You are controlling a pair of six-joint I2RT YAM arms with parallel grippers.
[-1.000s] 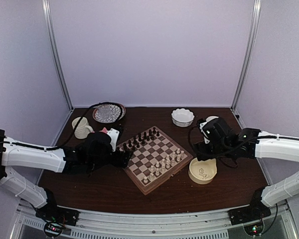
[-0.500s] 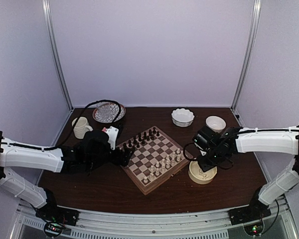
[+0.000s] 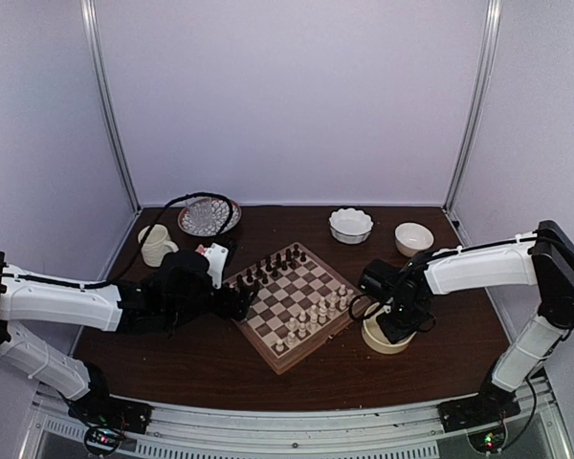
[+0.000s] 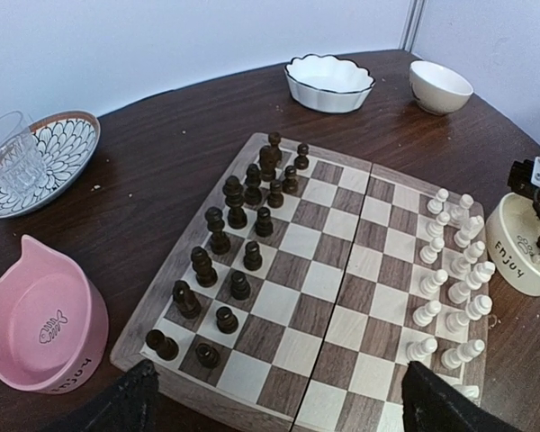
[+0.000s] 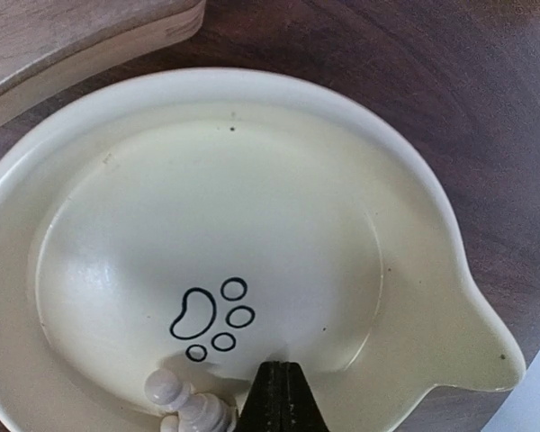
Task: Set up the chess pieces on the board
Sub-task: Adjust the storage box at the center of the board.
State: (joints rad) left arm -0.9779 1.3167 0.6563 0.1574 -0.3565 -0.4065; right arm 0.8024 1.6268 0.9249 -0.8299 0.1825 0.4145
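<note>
The board (image 3: 285, 298) lies mid-table, set diagonally. Cream-white chess pieces (image 3: 316, 314) stand in rows on its right side (image 4: 450, 270); dark brown pieces (image 4: 243, 225) stand on its left. My left gripper (image 4: 279, 414) hovers open over the board's near left edge (image 3: 237, 304), with nothing between its fingers. My right gripper (image 5: 281, 396) is shut, its tips down inside the cream paw-print bowl (image 5: 414, 234) right of the board (image 3: 387, 337). A white piece (image 5: 175, 396) lies in that bowl, just left of the shut fingers and not between them.
A pink cat bowl (image 4: 40, 324) sits left of the board. At the back left are a patterned plate (image 4: 63, 144) holding a glass (image 4: 13, 162) and a cream mug (image 3: 156, 245). A scalloped white bowl (image 4: 328, 81) and a small white bowl (image 4: 441, 85) stand behind.
My right arm has come down from behind the cream bowl into it, and its gripper has closed. The left arm has not moved.
</note>
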